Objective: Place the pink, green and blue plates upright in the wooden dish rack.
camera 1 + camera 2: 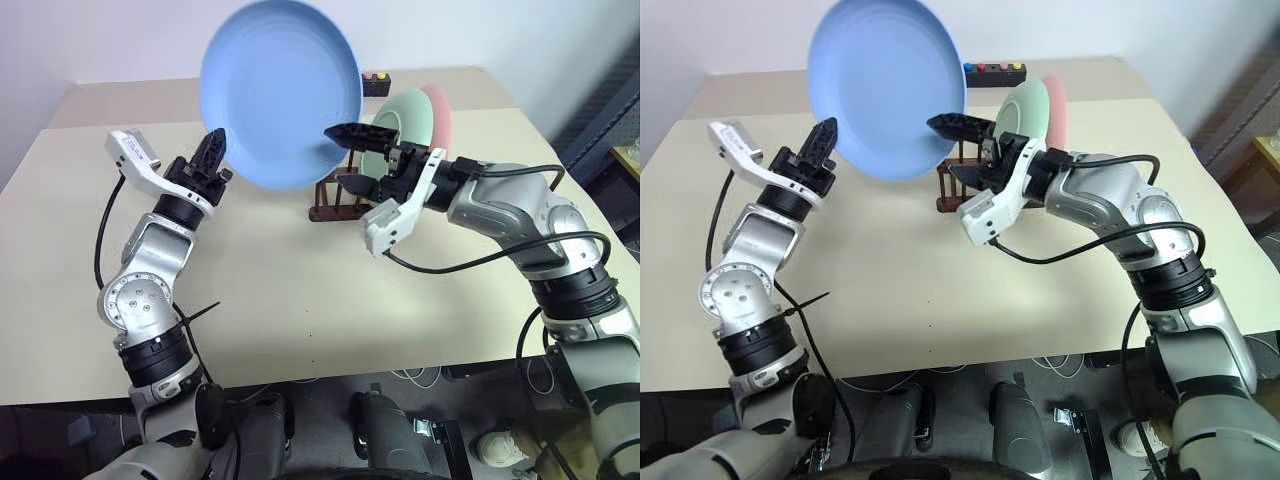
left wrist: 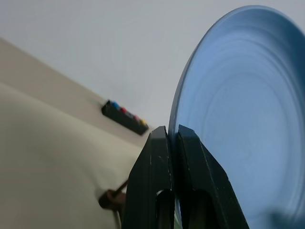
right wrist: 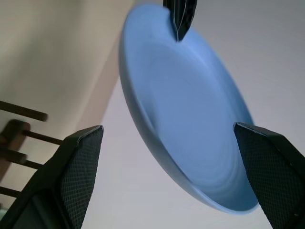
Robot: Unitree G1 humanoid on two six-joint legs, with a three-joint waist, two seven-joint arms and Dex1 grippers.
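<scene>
The blue plate (image 1: 280, 90) hangs tilted in the air above the table, its rim pinched by my left gripper (image 1: 213, 150), which is shut on the plate's left edge (image 2: 173, 136). My right gripper (image 1: 352, 160) is open at the plate's lower right edge. Its two fingers straddle the plate (image 3: 190, 119) with gaps on both sides. Behind the right gripper, the green plate (image 1: 408, 120) and the pink plate (image 1: 440, 110) stand upright in the wooden dish rack (image 1: 330, 205), whose dark pegs show below the blue plate.
A small black box with coloured buttons (image 1: 995, 72) lies at the table's far edge behind the plates. The beige table (image 1: 300, 290) stretches bare in front of the rack. Cables trail from both arms.
</scene>
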